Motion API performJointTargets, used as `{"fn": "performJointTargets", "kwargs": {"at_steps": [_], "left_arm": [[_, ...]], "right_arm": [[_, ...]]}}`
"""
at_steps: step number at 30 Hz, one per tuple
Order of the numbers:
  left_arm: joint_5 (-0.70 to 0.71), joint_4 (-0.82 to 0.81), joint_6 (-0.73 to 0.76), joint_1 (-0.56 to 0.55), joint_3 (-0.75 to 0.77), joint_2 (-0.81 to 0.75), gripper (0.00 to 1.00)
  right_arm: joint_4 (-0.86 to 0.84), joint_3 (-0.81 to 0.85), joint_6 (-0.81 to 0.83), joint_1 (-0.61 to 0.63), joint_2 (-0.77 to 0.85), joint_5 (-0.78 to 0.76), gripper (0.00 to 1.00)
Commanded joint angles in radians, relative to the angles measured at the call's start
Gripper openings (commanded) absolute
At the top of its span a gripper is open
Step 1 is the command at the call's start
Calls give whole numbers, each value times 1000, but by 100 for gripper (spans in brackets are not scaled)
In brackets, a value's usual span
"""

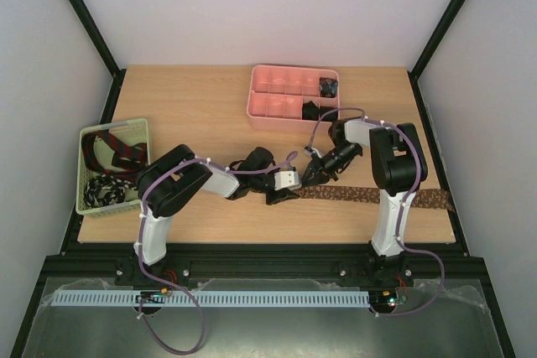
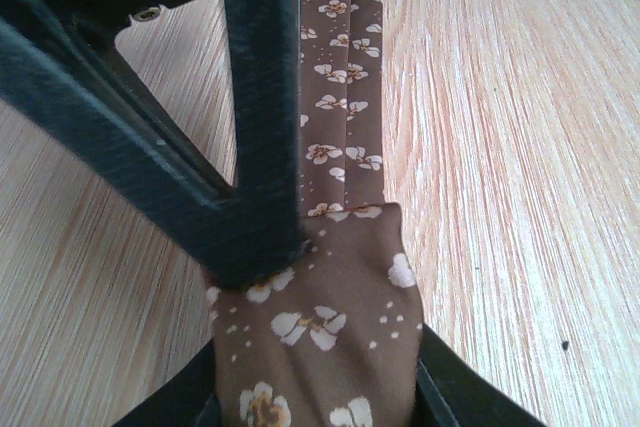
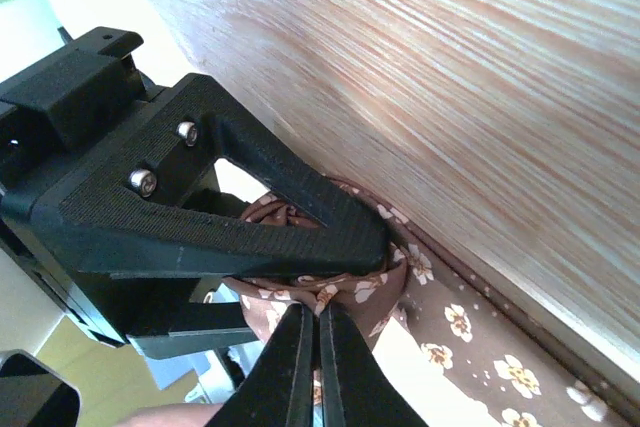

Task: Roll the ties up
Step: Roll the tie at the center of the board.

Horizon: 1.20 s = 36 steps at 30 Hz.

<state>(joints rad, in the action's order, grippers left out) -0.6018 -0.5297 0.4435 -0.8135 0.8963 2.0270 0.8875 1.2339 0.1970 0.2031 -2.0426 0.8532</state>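
tie (image 1: 369, 195) on table (image 1: 193, 106), tray (image 1: 277, 115) behind, basket (image 1: 88, 199) left

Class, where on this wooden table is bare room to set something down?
Free: tabletop between the pale green slotted plastic basket and pink compartmented plastic tray; the back corner right of that tray. Crowded: mid-table, around the brown floral fabric necktie.

The left hand (image 1: 284, 194) and right hand (image 1: 311, 177) crowd together at mid-bench over the rolled end of the brown tie (image 1: 377, 196), with no passage between them. The tie's flat length lies across the strip rightward to the bench (image 1: 193, 106) edge. A pink tray (image 1: 289, 120) blocks the far centre, and a green basket (image 1: 83, 175) fills the left edge. The bare wood between them is open.
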Motion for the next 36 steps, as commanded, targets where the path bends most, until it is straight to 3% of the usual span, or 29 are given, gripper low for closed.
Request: {"fn": "performJointTargets", "kwargs": {"at_steps": [1,4,7,9,11,14,16,20,27,33,36], "left_arm": [[27,133,-29,5,-14,28,33],[27,135,-27,6,-15,29,33],[34,138,-25,7,-20,29,33],[38,139,-25,6,-19,31,33],[37,136,-31,6,-20,30,37],[16,102,-45,13,-34,14,49],[4,60,-52,18,-53,3,64],[-35,-28,-65,28,-88,-2,75],[-65,-224,-174,27,-96,68,77],[7,-222,-140,14,-66,108,60],[16,-211,-91,19,-109,72,75]], "right_arm": [[32,1,30,1,-38,-11,8],[52,-8,52,1,-36,10,25],[77,-26,77,2,-34,23,27],[76,-42,86,1,-25,19,21],[49,-47,80,1,-15,-13,3],[9,-35,65,1,-16,-85,1],[-17,-42,49,0,-22,-124,1],[-90,-92,1,1,-23,-190,1],[-160,-158,-35,2,-22,-241,1],[-142,-130,-20,1,-15,-200,1],[-102,-105,6,2,15,-180,1]]}}
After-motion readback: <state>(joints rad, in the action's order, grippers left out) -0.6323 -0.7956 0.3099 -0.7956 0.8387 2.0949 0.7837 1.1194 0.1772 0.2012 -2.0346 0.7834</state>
